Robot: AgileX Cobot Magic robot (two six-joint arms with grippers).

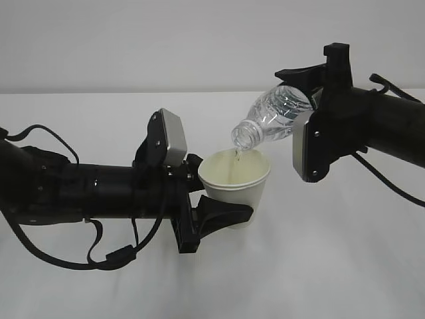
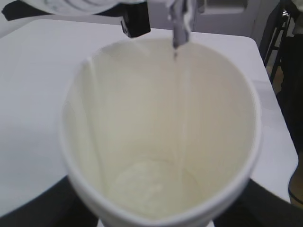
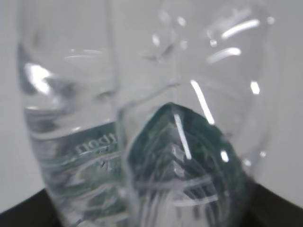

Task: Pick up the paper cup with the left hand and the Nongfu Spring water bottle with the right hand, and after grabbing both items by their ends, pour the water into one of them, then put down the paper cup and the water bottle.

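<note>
My left gripper (image 1: pixel 216 203) is shut on the white paper cup (image 1: pixel 236 186), held upright just above the table. In the left wrist view the paper cup (image 2: pixel 156 142) fills the frame, cream inside, with a little water (image 2: pixel 151 189) pooled at its bottom. My right gripper (image 1: pixel 305 100) is shut on the Nongfu Spring water bottle (image 1: pixel 272 116), tilted neck-down to the left with its mouth over the cup's rim. A thin stream of water (image 2: pixel 177 94) runs from the bottle's neck (image 2: pixel 180 23) into the cup. The bottle (image 3: pixel 142 132) and its green label fill the right wrist view.
A white table (image 1: pixel 332 266) lies under both arms. In the left wrist view its far right edge (image 2: pixel 279 132) shows, with a dark chair or stand (image 2: pixel 286 56) beyond it.
</note>
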